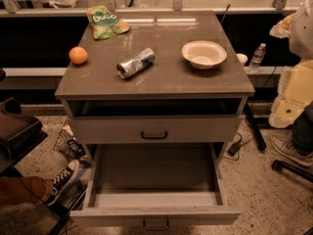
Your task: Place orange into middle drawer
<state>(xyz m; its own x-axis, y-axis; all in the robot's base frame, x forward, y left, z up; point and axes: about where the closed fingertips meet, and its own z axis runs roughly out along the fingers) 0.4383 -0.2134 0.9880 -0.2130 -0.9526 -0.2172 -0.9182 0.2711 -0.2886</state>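
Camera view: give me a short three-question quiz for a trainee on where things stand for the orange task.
1. True or false: the orange already lies inside the open middle drawer.
2. Which thing lies between the orange and the white bowl? A) a drink can on its side B) a mug C) a sponge
3. Short answer: where is the gripper?

Key
1. False. The orange sits on the cabinet top, near its left edge, and the drawer holds nothing.
2. A.
3. The gripper is at the right edge of the view.
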